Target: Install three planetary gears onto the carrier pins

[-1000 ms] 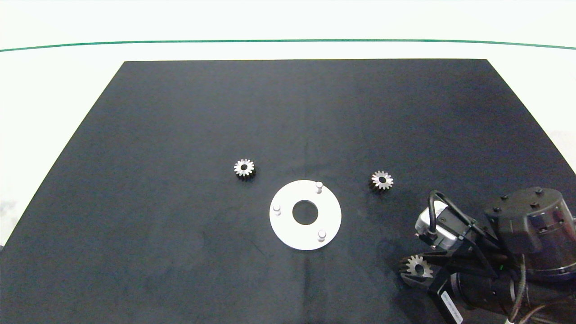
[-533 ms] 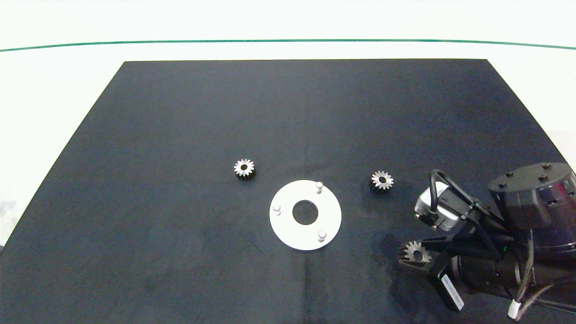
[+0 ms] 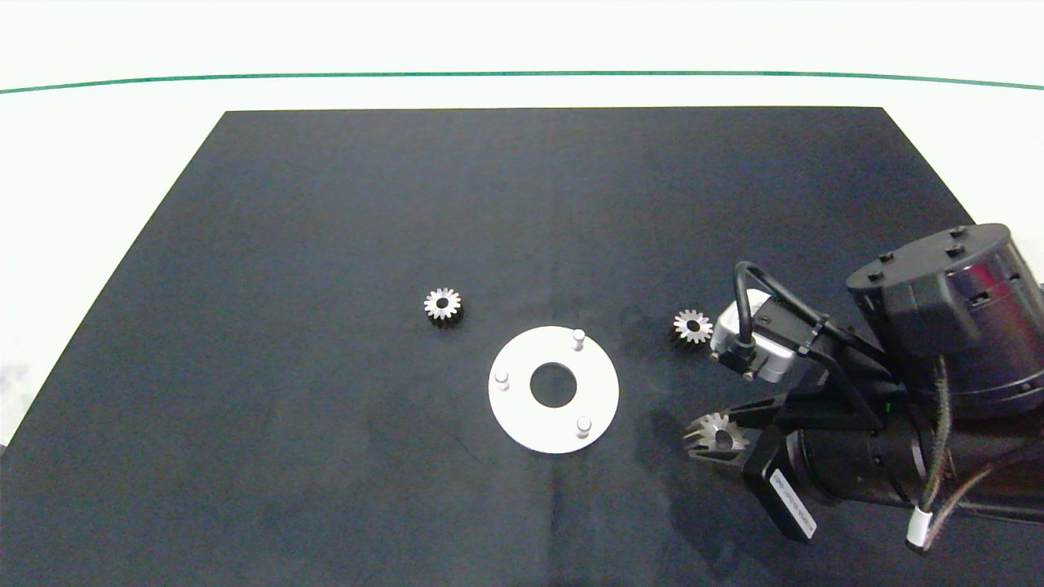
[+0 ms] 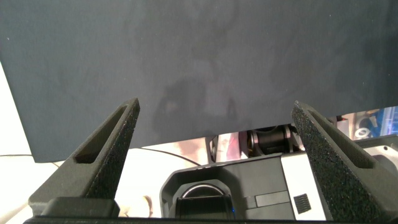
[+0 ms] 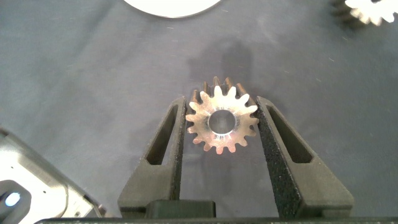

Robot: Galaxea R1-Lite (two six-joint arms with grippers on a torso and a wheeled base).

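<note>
Silvery gears: one point(image 3: 716, 434) gripped, two point(image 3: 443, 305) lying loose.

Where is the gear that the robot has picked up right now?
In the head view the gear sits clamped in the right gripper, just right of the white disc and nearer the camera than the loose gear.

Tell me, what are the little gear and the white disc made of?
The gear held by the right gripper looks like metal: silvery, shiny teeth catching light. The disc looks like matte white plastic or painted metal; it shows no shine, so I can't be sure.
</note>
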